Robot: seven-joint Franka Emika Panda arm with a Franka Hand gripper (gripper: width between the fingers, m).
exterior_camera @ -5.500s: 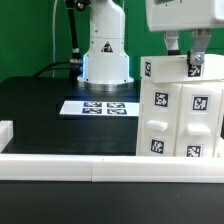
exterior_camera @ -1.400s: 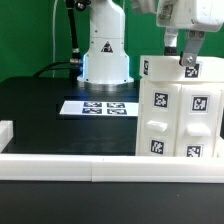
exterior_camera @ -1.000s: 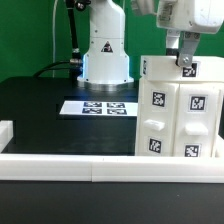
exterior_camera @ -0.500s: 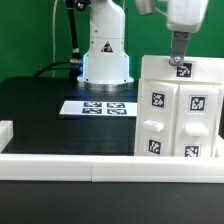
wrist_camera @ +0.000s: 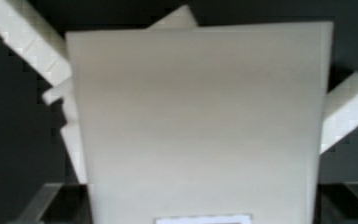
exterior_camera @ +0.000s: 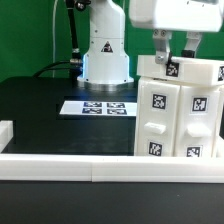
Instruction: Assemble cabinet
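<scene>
white gripper (exterior_camera: pixel 176 52) upright atop cabinet (exterior_camera: pixel 180 110)

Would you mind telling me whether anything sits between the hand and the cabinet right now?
A white block with marker tags does. The hand is just above the top edge of the cabinet, with the block held between them.

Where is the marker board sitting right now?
In the exterior view the marker board lies flat on the black table, just in front of the robot's white base and toward the exterior view's left of the cabinet.
</scene>
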